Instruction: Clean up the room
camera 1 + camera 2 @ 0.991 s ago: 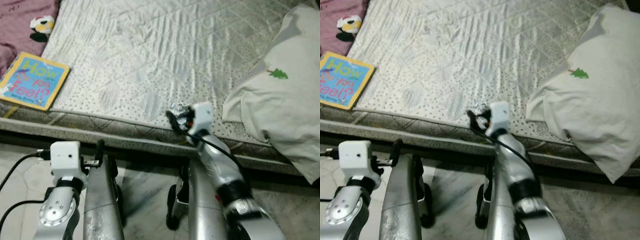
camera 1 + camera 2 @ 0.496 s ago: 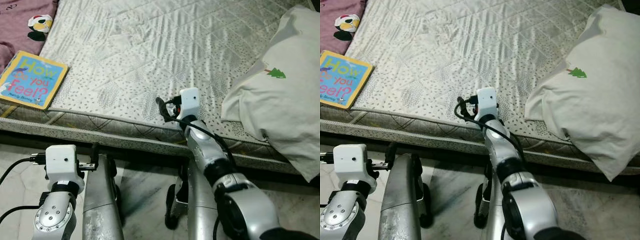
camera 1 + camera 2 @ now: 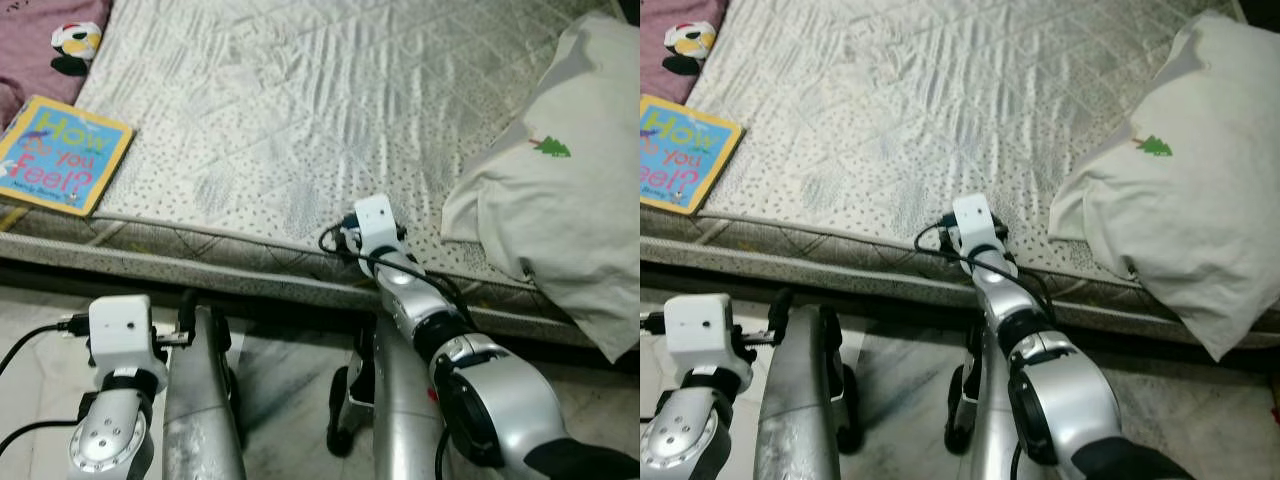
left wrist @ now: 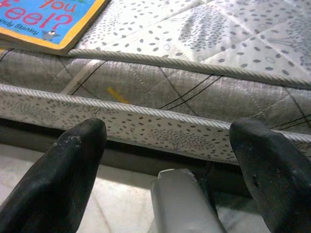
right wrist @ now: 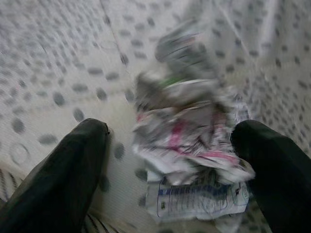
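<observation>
A crumpled wrapper [image 5: 187, 145], white with pink and blue print, lies on the grey dotted mattress [image 3: 280, 110] near its front edge. My right gripper [image 5: 170, 127] is open and straddles it, one black finger [image 5: 73, 170] on each side, with a gap on the left. In the left eye view the right wrist's white camera box [image 3: 372, 220] covers the wrapper. My left gripper [image 4: 167, 141] is open and holds nothing, low beside the bed's side [image 4: 146, 126], over the floor.
A blue and yellow children's book [image 3: 62, 155] lies at the mattress's left front corner. A large white pillow [image 3: 560, 200] with a green tree print overhangs the front edge at the right. A small black and white cartoon figure is printed on a maroon blanket [image 3: 25, 60].
My right arm has stretched forward over the mattress edge and come down onto the wrapper, which now lies between its fingers. The left arm has stayed low by the bed.
</observation>
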{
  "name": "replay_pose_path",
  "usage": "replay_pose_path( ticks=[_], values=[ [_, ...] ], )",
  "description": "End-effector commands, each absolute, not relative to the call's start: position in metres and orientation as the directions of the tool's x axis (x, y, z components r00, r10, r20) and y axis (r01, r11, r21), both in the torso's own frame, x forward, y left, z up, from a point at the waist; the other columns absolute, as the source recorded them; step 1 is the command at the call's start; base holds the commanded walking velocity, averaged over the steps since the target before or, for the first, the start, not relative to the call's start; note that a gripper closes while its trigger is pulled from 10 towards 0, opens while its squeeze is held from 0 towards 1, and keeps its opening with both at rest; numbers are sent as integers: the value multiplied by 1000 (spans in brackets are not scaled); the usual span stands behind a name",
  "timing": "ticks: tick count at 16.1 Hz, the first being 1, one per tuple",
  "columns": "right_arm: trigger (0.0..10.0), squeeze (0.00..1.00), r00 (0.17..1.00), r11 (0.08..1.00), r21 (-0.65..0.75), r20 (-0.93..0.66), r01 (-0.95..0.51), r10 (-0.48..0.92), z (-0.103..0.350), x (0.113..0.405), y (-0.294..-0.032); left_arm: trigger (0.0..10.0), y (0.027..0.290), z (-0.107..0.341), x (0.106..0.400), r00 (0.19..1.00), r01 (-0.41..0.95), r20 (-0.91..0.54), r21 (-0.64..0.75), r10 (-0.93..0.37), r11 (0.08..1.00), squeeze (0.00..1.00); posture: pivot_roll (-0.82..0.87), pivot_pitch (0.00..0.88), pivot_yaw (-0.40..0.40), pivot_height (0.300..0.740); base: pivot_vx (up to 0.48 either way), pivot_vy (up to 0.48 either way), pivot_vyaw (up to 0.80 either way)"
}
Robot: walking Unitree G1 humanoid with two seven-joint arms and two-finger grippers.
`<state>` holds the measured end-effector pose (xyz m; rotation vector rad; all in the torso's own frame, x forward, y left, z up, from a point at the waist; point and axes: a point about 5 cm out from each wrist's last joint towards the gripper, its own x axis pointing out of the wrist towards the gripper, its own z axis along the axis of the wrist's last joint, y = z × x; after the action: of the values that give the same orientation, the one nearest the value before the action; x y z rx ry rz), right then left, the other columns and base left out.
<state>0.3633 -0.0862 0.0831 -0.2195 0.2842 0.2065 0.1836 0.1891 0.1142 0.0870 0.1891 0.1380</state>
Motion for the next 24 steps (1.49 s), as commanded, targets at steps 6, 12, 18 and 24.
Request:
replay_pose_path(
  ticks=[6, 12, 18, 24],
  values=[
    [0, 0, 915, 966, -144, -375, -214, 147, 65, 354, -87, 10000, 189, 114, 185, 970, -142, -184, 103, 159, 985, 0, 229, 297, -129, 542, 0, 0, 0],
    [0, 0, 918, 974, -123, -373, -191, 133, 68, 357, -92, 10000, 188, 115, 193, 973, -147, -165, 100, 162, 984, 0, 223, 270, -132, 542, 0, 0, 0],
    [0, 0, 931, 985, -90, -348, -148, 108, 70, 359, -104, 10000, 184, 114, 205, 979, -126, -147, 96, 139, 987, 0, 201, 246, -128, 542, 0, 0, 0],
    [0, 0, 953, 992, -51, -288, -112, 93, 79, 364, -123, 10000, 181, 110, 221, 985, -95, -134, 78, 104, 992, 0, 147, 163, -96, 542, 0, 0, 0]
  ],
)
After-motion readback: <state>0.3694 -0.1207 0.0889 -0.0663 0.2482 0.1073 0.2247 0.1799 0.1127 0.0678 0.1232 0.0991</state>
